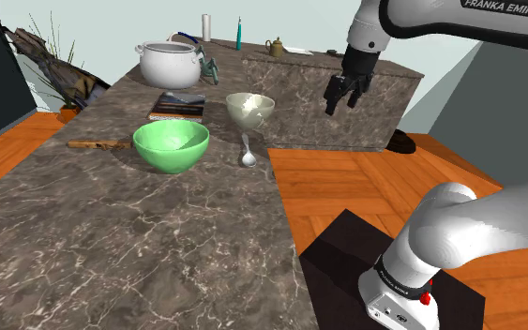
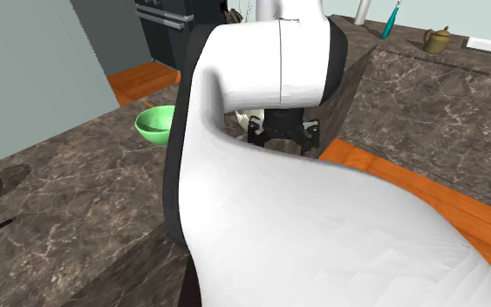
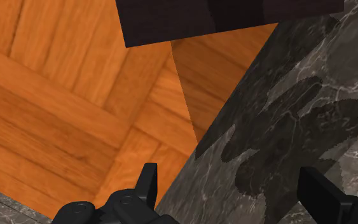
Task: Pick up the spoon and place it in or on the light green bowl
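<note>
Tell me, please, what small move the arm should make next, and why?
Probably swing the gripper toward the shoulder view's left, to above the spoon. Its fingers stand open and empty, with wooden floor below them, while the spoon lies on the counter beside the light green bowl.

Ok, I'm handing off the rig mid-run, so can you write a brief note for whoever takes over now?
Black two-finger gripper: open, holding nothing, raised in the air.
Small silvery spoon: lying on the dark marble counter beside the light green bowl, not touching it.
Done: nothing; the bowl is empty.
Left: reach the spoon, grasp it, lift, set it in the bowl.
</note>
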